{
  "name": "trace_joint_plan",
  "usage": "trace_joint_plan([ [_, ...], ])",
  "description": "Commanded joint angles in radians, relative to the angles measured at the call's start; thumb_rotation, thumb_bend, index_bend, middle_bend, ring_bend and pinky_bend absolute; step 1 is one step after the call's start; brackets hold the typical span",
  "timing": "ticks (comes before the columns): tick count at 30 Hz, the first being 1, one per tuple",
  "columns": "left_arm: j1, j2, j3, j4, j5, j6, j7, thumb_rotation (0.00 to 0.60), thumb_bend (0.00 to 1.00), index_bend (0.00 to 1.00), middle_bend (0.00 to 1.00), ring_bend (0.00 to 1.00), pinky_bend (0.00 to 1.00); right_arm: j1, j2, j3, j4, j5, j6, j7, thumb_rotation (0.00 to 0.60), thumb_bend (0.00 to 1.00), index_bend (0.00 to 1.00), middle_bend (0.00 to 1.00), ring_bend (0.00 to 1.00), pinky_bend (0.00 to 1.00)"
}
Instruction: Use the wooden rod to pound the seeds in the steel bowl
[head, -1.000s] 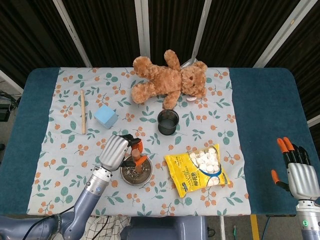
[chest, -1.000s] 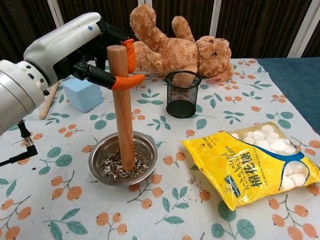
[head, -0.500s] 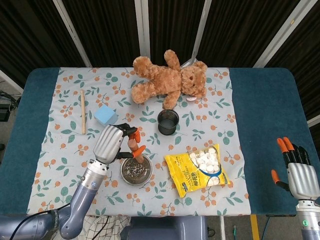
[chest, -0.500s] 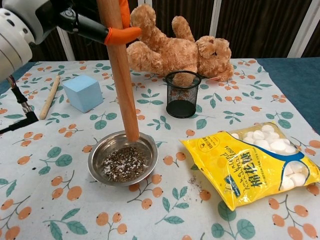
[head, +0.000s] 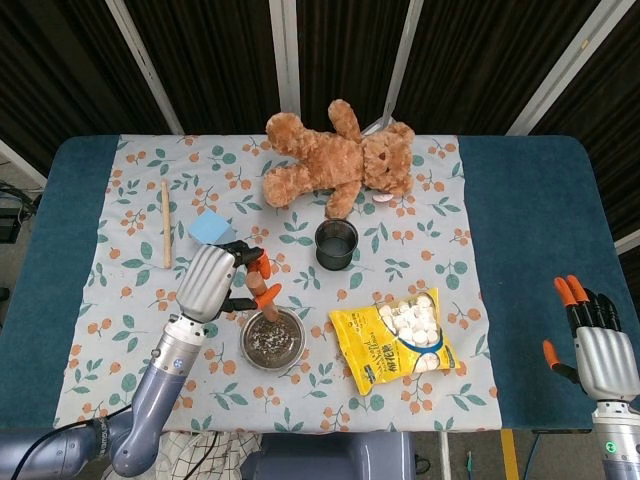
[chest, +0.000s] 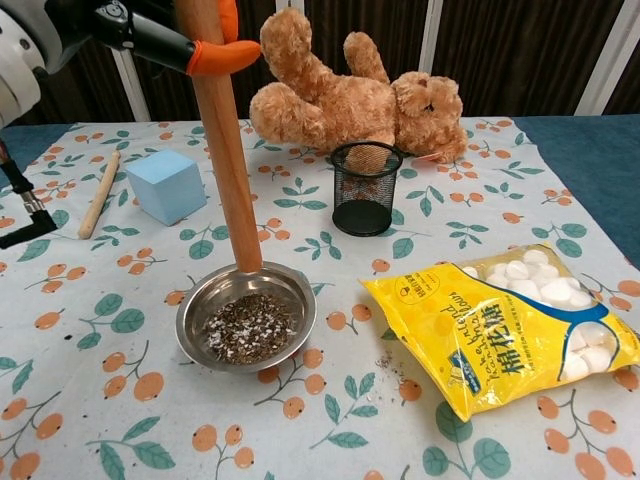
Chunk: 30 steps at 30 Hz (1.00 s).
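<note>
Left hand (head: 212, 282): clenched around upper part of wooden rod (chest: 222, 150), orange fingertips wrapped at rod's top; rod near upright, slightly tilted, lower end raised clear of seeds (chest: 247, 328) and poised at far-left rim of steel bowl (chest: 296, 302). Right hand (head: 598, 352): released, fingers apart, nothing held, parked at near-right table corner, well apart from work. Steel bowl: on floral cloth, near centre, just left of yellow snack bag (chest: 510, 335); seeds heaped in bottom, partly crushed, a few specks scattered on cloth between bowl and bag. Black mesh cup (chest: 364, 186) beyond bowl; teddy bear (chest: 350, 95) at far edge; blue block (chest: 167, 185) and thin stick (chest: 100, 193) to far left. Step judged in hand: taking the rod away from the bowl after pounding. For a good stroke: rod end brought over bowl's centre, not rim, before descent; rod kept vertical; straight downward drive into thickest part of heap; force moderate, since bowl unheld and light, likely to tip or skid on off-centre strike and scatter more seed.
</note>
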Motion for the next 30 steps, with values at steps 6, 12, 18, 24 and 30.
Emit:
trace_joint_plan([
  [6,0.04,0.094,0.0,0.007,0.011,0.032,-0.005,0.6,0.87,0.63,0.78,0.58,0.73,0.001,0.001,0.0,0.0,-0.001,-0.001,0.003,0.6,0.42,0.0,0.0,0.0,0.0],
  [12,0.097,0.205,0.011,0.053,0.015,0.059,-0.049,0.6,0.87,0.63,0.78,0.58,0.73,0.0,0.002,-0.001,-0.001,-0.001,-0.001,0.002,0.6,0.42,0.0,0.0,0.0,0.0],
  [18,0.139,0.274,0.046,0.156,0.018,0.055,-0.101,0.6,0.87,0.63,0.78,0.58,0.73,0.0,0.001,-0.001,-0.002,-0.002,0.0,0.0,0.6,0.42,0.0,0.0,0.0,0.0],
  [24,0.168,0.291,0.099,0.32,0.054,0.057,-0.127,0.6,0.87,0.63,0.78,0.58,0.73,-0.002,-0.001,-0.001,-0.002,-0.001,0.004,-0.001,0.6,0.42,0.0,0.0,0.0,0.0],
  [30,0.198,0.293,0.14,0.433,0.067,0.054,-0.183,0.6,0.87,0.63,0.78,0.58,0.73,-0.001,-0.001,0.0,-0.002,0.0,0.003,-0.003,0.6,0.42,0.0,0.0,0.0,0.0],
])
